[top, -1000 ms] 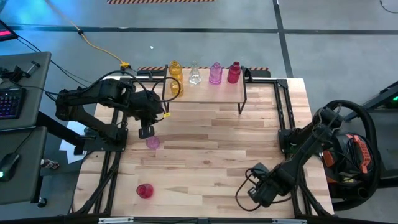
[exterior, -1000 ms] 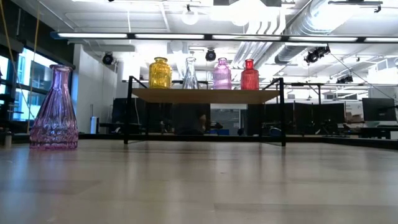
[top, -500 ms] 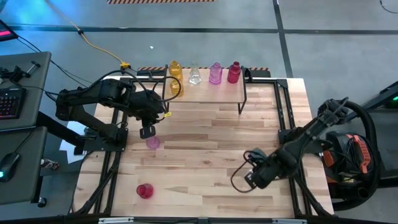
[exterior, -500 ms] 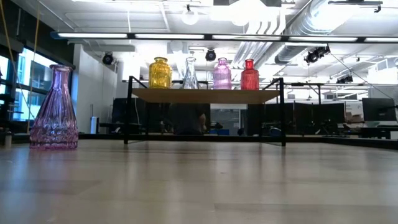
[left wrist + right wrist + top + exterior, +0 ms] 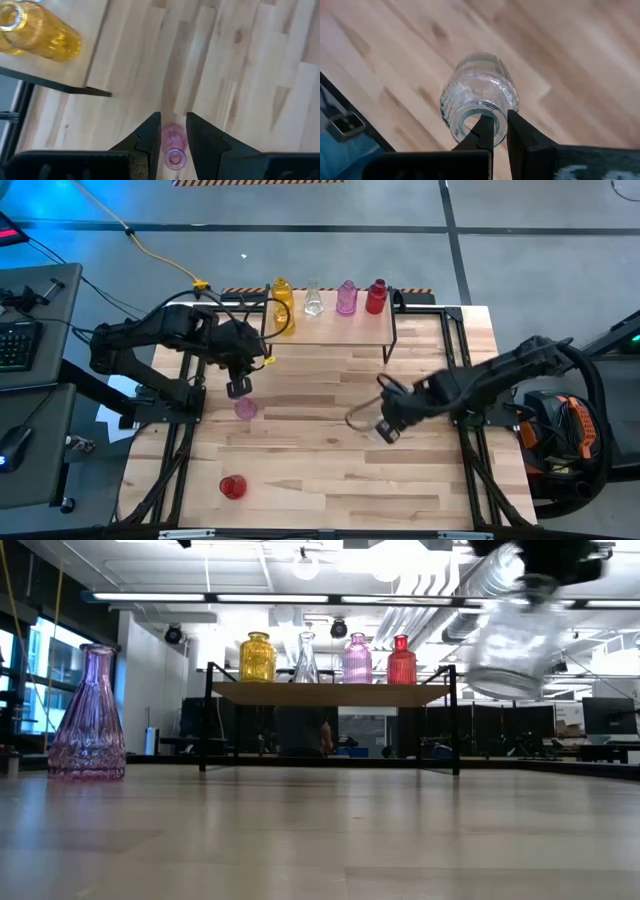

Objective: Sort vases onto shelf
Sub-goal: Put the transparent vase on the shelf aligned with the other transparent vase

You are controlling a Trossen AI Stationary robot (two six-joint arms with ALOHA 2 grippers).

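Right tool (image 5: 494, 131) pinching the rim of an empty clear vase (image 5: 479, 97), aloft above the table (image 5: 330, 470)

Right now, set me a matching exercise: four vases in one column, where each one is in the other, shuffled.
Vases:
1. yellow vase
2. clear jar vase
3. pink vase
4. red vase

Places:
A. alone near the table's front edge
B. gripped at its rim by the right gripper, above the table
C. left end of the shelf row
D. on the table under the left gripper

Pairs: 1-C, 2-B, 3-D, 4-A
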